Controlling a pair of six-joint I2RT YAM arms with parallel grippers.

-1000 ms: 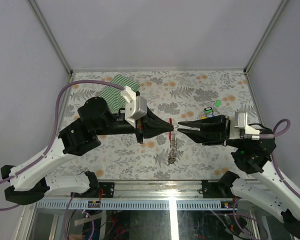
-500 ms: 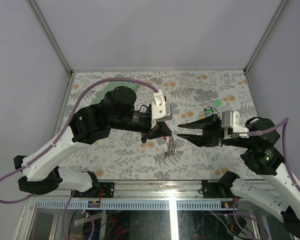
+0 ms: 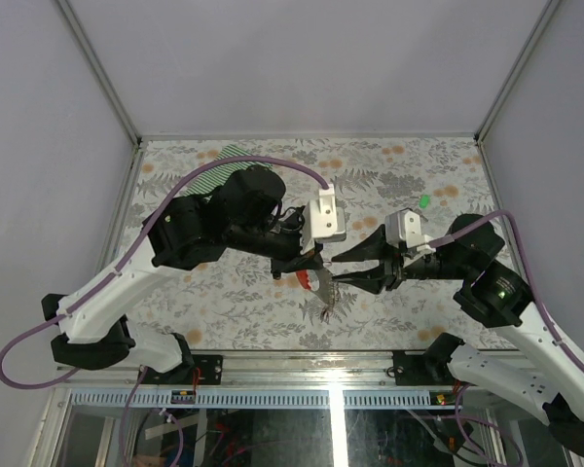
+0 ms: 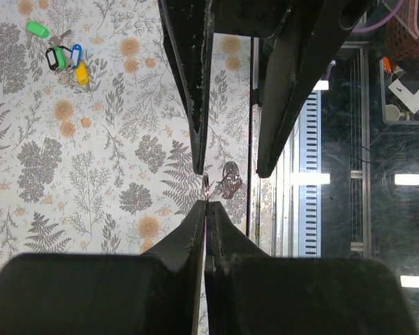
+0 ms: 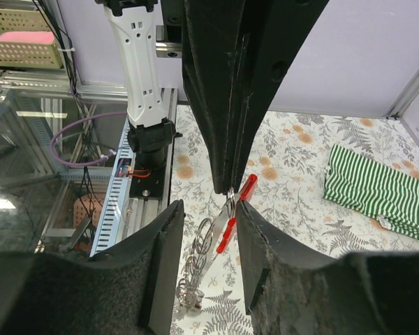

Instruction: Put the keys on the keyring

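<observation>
The keyring (image 5: 229,225) dangles above the table (image 3: 234,302), pinched by the closed left gripper (image 4: 207,204), while the right gripper (image 5: 208,211), jaws parted around it, should close squarely on the loop without tugging.

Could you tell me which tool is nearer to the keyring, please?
Left. The left tool pinches the keyring; the right tool is open, one finger on either side of it.

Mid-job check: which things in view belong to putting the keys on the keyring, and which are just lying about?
Belongs to the job:
- keyring, pinched in the left claw
- keys, lying loose with coloured tags

Just lying about:
- striped cloth
</observation>
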